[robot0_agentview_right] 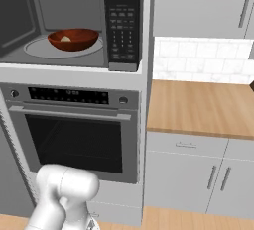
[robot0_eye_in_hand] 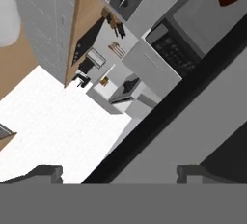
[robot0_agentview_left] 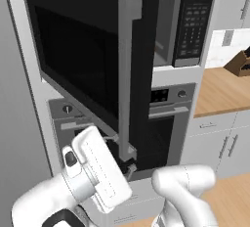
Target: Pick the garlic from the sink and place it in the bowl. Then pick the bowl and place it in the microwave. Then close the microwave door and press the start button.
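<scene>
The white arm's two-finger gripper (robot0_eye_in_hand: 116, 172) stands spread wide, holding nothing, at the lower edge of the wide black glass-windowed microwave door (robot0_agentview_left: 93, 55), which hangs open. Inside the grey-walled steel microwave (robot0_agentview_right: 121, 26), the glossy reddish-brown wooden bowl (robot0_agentview_right: 73, 39) sits on the turntable, with the small pale cream garlic (robot0_agentview_right: 65, 38) in it.

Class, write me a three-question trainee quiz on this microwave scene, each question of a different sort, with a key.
1. True or false: the microwave door is fully shut.
2. Where is the bowl? A) on the wooden counter B) on the microwave turntable C) in the oven
3. Fill in: the pale lump in the bowl is the ____.

Key:
1. False; it stands open, with the gripper open near its edge.
2. B
3. garlic
</scene>
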Available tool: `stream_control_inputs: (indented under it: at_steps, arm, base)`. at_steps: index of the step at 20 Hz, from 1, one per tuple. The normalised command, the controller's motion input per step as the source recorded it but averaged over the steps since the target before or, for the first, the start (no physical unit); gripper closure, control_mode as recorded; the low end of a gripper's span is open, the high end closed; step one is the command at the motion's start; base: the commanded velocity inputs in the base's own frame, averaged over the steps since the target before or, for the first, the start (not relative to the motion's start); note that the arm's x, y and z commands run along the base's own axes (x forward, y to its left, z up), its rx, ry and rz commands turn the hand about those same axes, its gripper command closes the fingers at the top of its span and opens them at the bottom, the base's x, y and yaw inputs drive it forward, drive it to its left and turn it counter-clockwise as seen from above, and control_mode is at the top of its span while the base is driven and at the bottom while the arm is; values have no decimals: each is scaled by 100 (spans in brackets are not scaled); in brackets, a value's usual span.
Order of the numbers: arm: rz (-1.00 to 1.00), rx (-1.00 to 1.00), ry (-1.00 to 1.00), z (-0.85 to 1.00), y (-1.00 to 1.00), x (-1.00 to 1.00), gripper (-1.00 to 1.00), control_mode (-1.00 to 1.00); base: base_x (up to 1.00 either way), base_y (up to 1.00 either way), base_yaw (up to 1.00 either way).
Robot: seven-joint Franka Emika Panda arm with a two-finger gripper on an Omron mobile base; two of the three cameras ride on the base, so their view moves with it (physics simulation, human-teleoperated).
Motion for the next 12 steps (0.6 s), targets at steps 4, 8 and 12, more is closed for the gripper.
stream_control_inputs:
  at_steps: [4,8,12]
  arm:
    - [-4,0,3,17,-88,100,-100,-100]
    - [0,0,4,15,-84,100,-100,-100]
    - [3,0,3,21,-82,100,-100,-100]
  base:
    - [0,0,0]
    - [0,0,0]
    - [0,0,0]
